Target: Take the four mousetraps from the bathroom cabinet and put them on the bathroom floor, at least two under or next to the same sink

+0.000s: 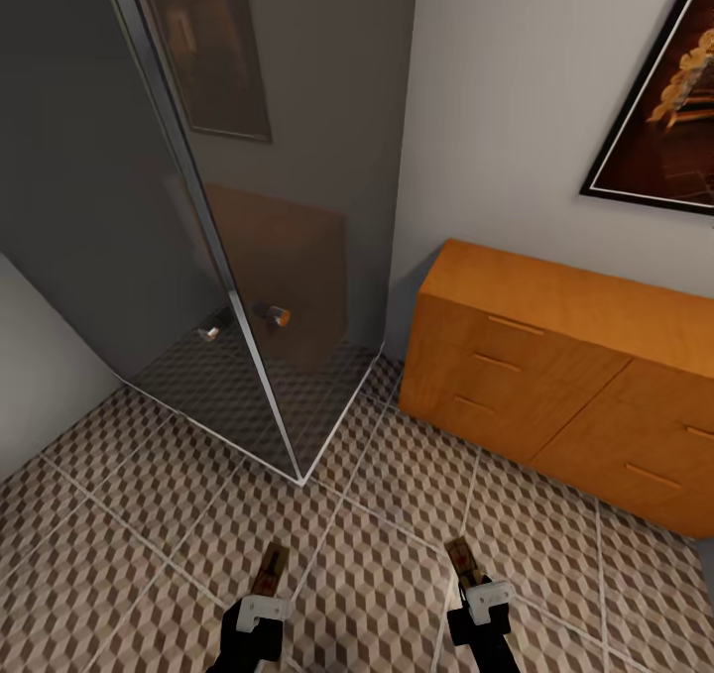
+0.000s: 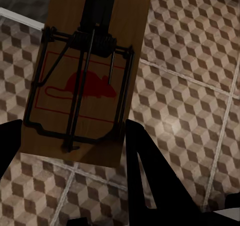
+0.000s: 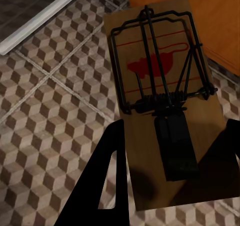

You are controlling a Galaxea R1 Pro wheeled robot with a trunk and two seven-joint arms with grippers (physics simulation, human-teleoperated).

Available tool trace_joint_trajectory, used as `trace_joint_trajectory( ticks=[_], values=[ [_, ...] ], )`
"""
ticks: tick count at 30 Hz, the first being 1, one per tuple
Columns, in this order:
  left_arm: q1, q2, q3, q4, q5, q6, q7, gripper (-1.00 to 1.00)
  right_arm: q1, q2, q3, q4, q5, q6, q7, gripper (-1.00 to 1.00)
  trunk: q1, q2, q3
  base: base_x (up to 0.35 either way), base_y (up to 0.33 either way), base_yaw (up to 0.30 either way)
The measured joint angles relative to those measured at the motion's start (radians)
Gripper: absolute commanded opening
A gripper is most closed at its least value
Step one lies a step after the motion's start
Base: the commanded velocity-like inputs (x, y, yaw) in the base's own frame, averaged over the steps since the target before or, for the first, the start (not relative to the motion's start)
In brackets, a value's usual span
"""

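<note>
Mousetraps are in both tools: left mousetrap [image 1: 270, 570] clamped in the left tool [image 1: 261, 609], right mousetrap [image 1: 460, 560] clamped in the right tool [image 1: 484, 599], both held low over the bathroom floor [image 1: 149, 544]. Wrist views show each board pinched between the dark fingers, wire and red mouse mark facing up. Cabinet [image 1: 555, 376] sits ahead to the right, drawers look closed; glass shower enclosure [image 1: 248, 286] ahead to the left. No sink in sight. Risks, as a guess: dropping both here would leave them away from any sink, so the under-or-beside-sink condition could fail. Turning the base could swing a held board into the glass corner or the cabinet front and knock it loose. Each grip is on one end of the board only, so a bump could twist it out.
</note>
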Motion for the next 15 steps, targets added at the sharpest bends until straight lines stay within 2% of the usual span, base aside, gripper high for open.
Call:
trace_joint_trajectory(
  ticks=[9,15],
  values=[
    [0.000,0.000,0.000,0.000,0.000,0.000,0.000,-1.00,0.000,0.000,0.000,0.000,0.001,0.000,0.000,-1.00,0.000,0.000,0.014,0.000,0.000,-0.102],
    [0.000,0.000,0.000,0.000,0.000,0.000,0.000,-1.00,0.000,0.000,0.000,0.000,0.000,0.000,0.001,-1.00,0.000,0.000,0.017,0.000,0.000,-0.032]
  ],
)
